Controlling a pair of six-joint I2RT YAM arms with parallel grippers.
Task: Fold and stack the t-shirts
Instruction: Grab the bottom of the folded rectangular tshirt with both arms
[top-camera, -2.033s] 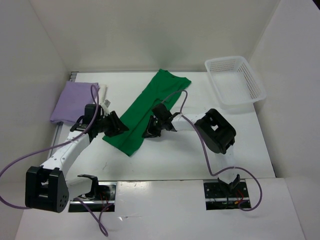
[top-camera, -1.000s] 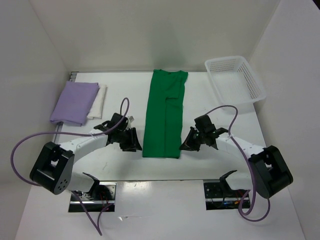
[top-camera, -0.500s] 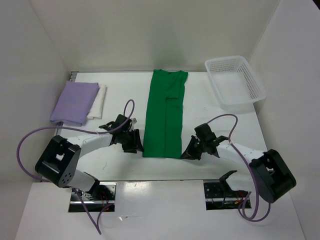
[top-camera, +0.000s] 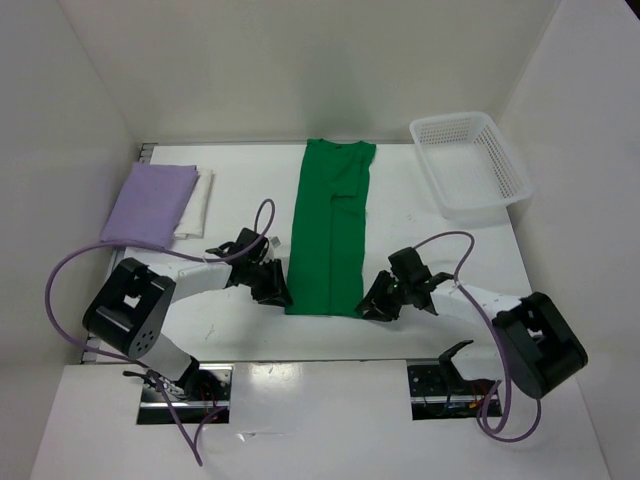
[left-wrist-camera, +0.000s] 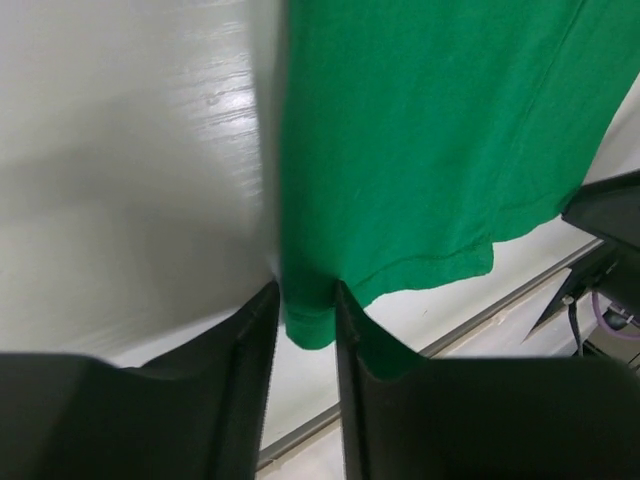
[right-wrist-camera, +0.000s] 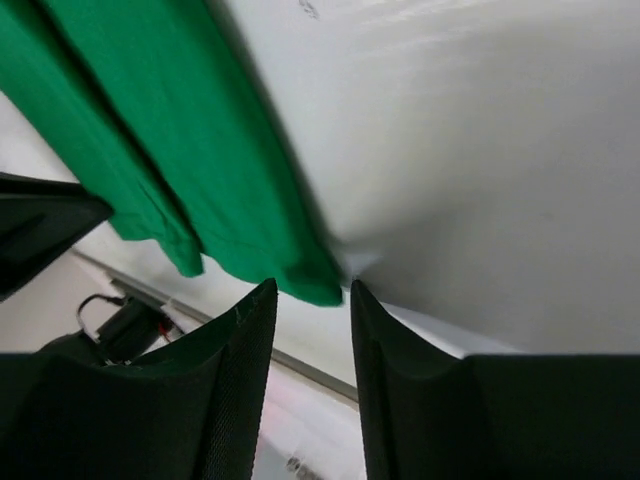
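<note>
The green t-shirt (top-camera: 330, 230) lies as a long folded strip down the middle of the table. My left gripper (top-camera: 279, 296) is at its near left corner. In the left wrist view the fingers are narrowly set with the green corner (left-wrist-camera: 306, 322) filling the gap between them. My right gripper (top-camera: 366, 306) is at the near right corner. In the right wrist view the green corner (right-wrist-camera: 318, 288) lies just at its fingertips and the gap behind it is empty. The lavender t-shirt (top-camera: 150, 203) lies folded at the far left on the white t-shirt (top-camera: 200, 203).
A white plastic lattice basket (top-camera: 470, 163) stands at the far right corner. White walls close off the left, back and right. The table's near edge (top-camera: 320, 345) runs just on my side of both grippers. Purple cables loop off both arms.
Two seconds ago my right gripper held the green shirt lying slanted. It now lies straight, and both grippers have moved to its near corners, closing in over the last second.
</note>
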